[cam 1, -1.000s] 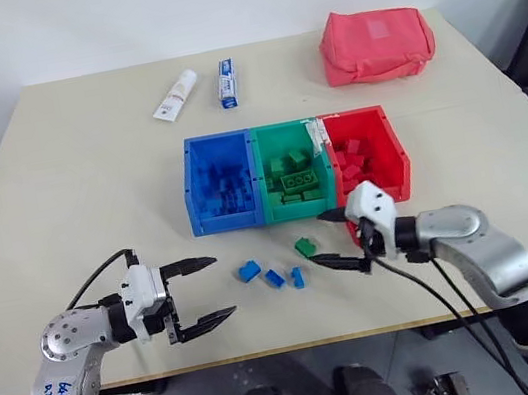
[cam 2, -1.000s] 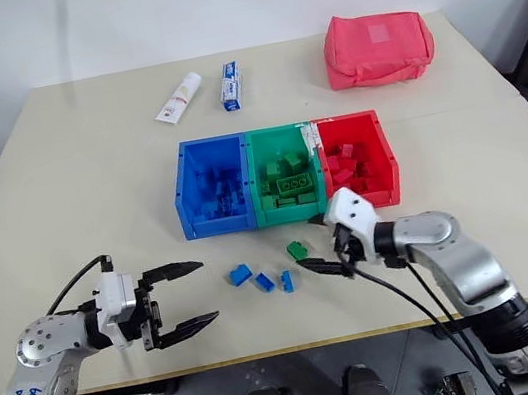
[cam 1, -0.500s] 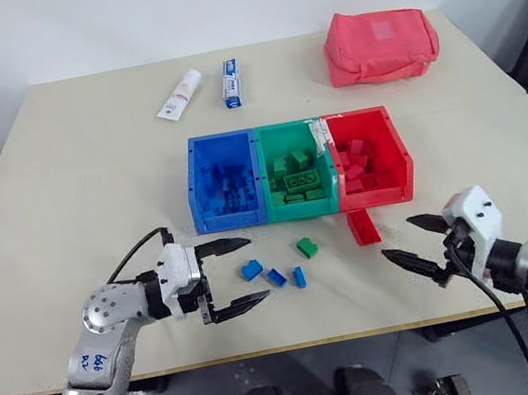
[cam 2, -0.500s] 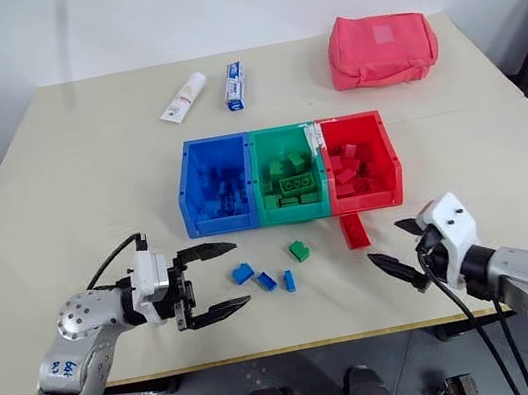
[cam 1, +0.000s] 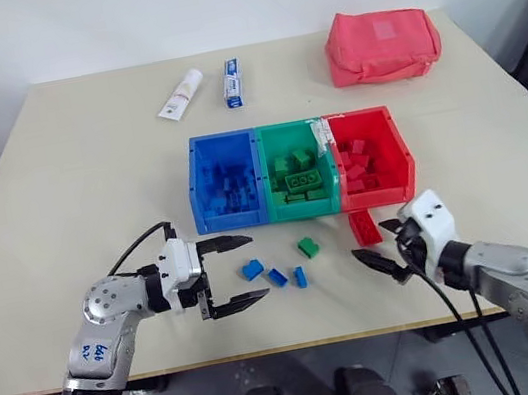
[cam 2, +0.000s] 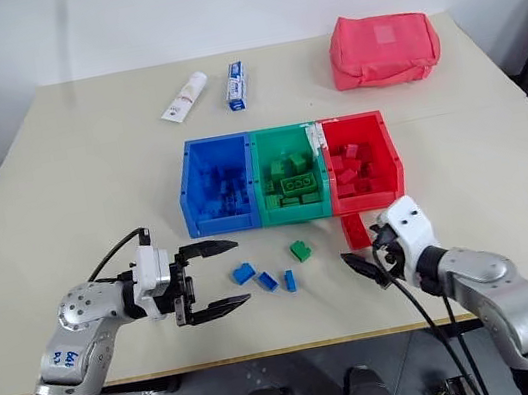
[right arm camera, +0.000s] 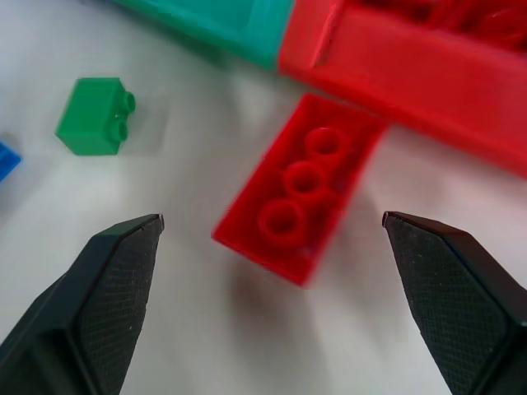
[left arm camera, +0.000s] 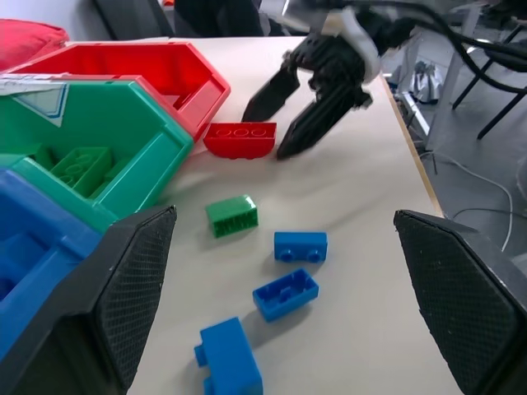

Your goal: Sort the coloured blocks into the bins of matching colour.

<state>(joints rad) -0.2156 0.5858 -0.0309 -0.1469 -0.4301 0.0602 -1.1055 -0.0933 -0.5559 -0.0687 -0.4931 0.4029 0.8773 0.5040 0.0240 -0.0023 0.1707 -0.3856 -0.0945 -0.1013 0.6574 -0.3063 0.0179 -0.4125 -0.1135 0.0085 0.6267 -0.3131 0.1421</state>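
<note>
Three joined bins stand mid-table: blue (cam 1: 208,215), green (cam 1: 302,209) and red (cam 1: 403,169), each holding several bricks of its own colour. On the table in front of them lie a red brick (cam 1: 362,228), a small green brick (cam 1: 307,247) and three blue bricks (cam 1: 250,270) (cam 1: 276,277) (cam 1: 299,277). My left gripper (cam 1: 257,268) is open just left of the blue bricks and points at them. My right gripper (cam 1: 369,241) is open with the red brick (right arm camera: 300,191) straight ahead of its fingers and untouched.
A white tube and a small blue-and-white box lie at the back of the table, and a pinkish-red fabric pouch (cam 1: 382,43) sits at the back right. The table's front edge (cam 1: 297,334) runs close behind both grippers.
My right gripper drew away to the right from the red brick, then came back toward it and tipped lower. My left gripper moved right toward the blue bricks. No brick has moved.
</note>
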